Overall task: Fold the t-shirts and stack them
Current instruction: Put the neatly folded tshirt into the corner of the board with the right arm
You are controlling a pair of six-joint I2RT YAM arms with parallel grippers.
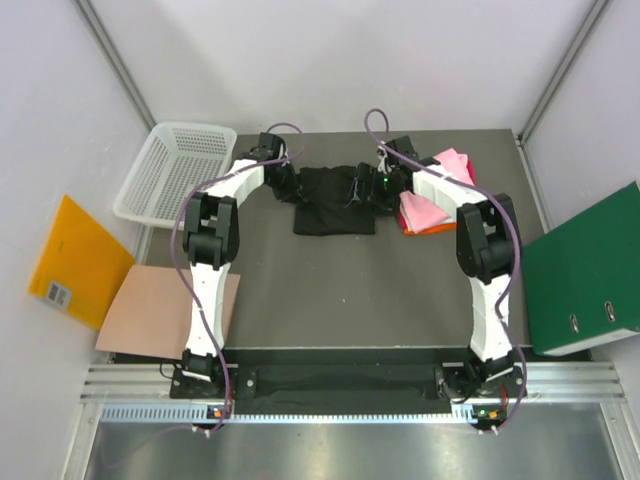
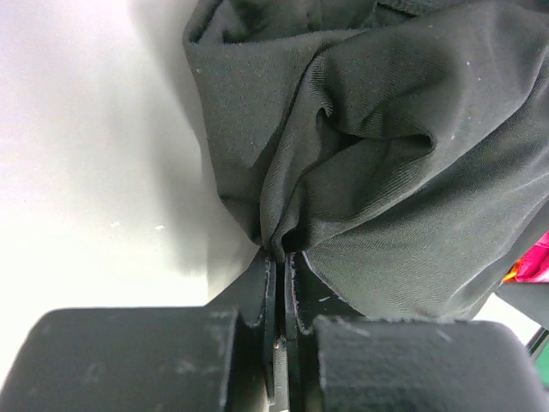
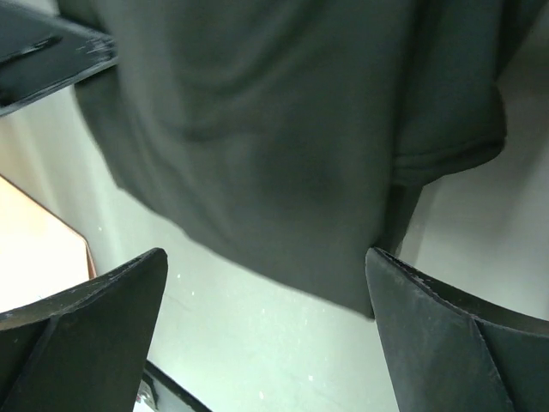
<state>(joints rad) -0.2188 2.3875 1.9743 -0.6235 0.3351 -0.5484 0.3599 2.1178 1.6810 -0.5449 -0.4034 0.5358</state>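
The black t-shirt (image 1: 332,200) lies bunched at the far middle of the table. My left gripper (image 1: 285,180) is at its left edge, shut on a pinch of the black cloth (image 2: 360,163). My right gripper (image 1: 378,187) is at the shirt's right side, open and empty, with the black cloth (image 3: 292,129) just beyond its fingertips (image 3: 429,335). A stack of folded tees, pink (image 1: 430,205) on top with orange and red under it, lies right of the right gripper. No lettering shows on the black shirt.
A white mesh basket (image 1: 175,165) stands at the far left. A green folder (image 1: 590,270) lies at the right edge. A tan sheet (image 1: 150,310) and an orange envelope (image 1: 75,260) lie at the left.
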